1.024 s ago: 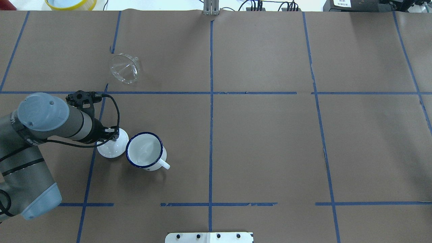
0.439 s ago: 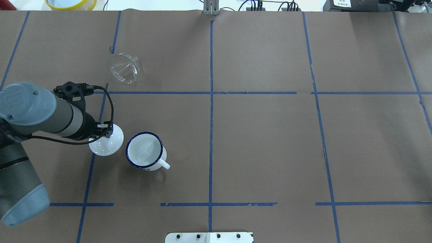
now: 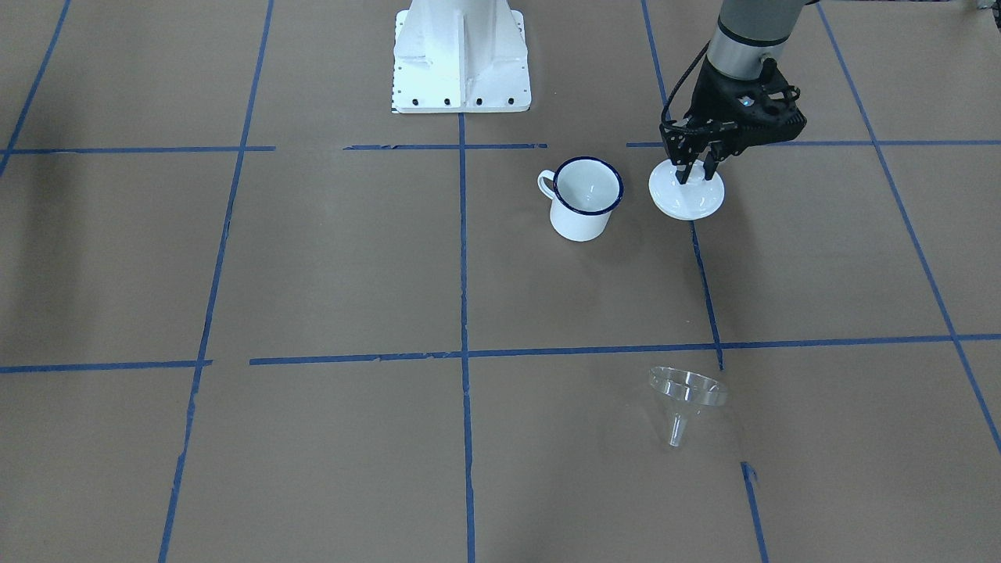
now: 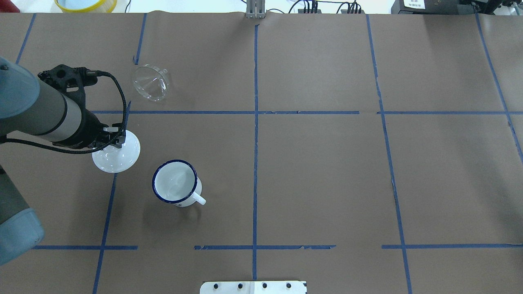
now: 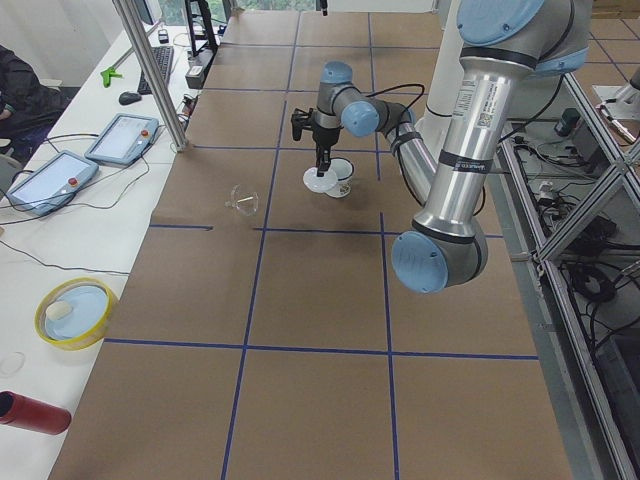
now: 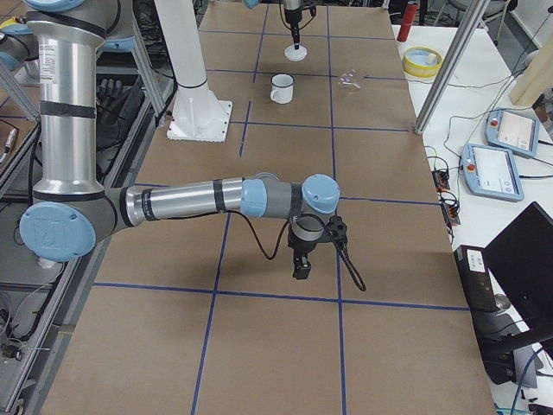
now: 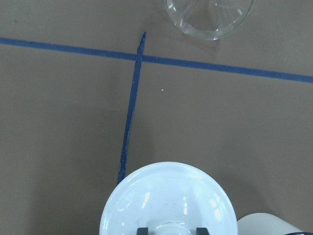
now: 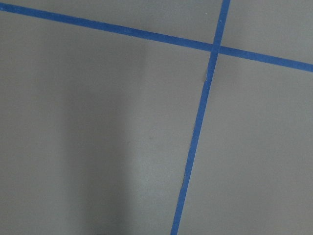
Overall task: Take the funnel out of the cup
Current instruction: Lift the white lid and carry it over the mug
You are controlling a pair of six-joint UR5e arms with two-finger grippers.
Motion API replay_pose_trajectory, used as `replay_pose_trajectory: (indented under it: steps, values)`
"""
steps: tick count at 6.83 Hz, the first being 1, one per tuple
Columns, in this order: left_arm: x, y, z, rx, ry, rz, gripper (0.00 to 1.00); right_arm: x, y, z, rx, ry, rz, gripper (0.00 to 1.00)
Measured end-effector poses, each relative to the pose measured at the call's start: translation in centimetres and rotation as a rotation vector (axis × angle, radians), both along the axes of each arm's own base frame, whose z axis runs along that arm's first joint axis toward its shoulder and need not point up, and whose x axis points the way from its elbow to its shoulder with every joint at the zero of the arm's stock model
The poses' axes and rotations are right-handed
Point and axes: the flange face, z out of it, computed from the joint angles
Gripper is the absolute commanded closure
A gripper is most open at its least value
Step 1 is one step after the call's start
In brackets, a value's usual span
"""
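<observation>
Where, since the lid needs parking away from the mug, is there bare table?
Everything on the robot's right of the centre tape line is bare table. Also free: the near strip between the cup and the base plate. Crowded: the left half, where funnel, cup and the lid in the left end effector cluster.

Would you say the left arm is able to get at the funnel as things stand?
Probably not yet: the left gripper is shut on the lid, though nothing stands between it and the funnel.
</observation>
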Motion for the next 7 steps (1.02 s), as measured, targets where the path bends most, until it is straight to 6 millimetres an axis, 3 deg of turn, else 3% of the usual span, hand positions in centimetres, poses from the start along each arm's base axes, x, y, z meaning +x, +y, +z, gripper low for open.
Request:
replay_pose_trajectory:
  steps: [1, 3, 5, 7]
  values:
    - [0.9, 0.5, -1.4, -0.049, 0.022, -0.010, 1.00, 0.0, 0.0, 0.0, 0.000, 0.000, 0.000, 0.00]
    - [4.7, 2.2, -3.2, -0.133, 0.051, -0.015, 1.00, 0.0, 0.0, 0.0, 0.001, 0.000, 0.000, 0.00]
    - [8.5, 3.0, -3.9, -0.176, 0.051, -0.002, 1.00, 0.0, 0.0, 0.0, 0.002, 0.000, 0.000, 0.00]
    - [10.4, 3.4, -3.8, -0.188, 0.051, 0.010, 1.00, 0.0, 0.0, 0.0, 0.001, 0.000, 0.000, 0.00]
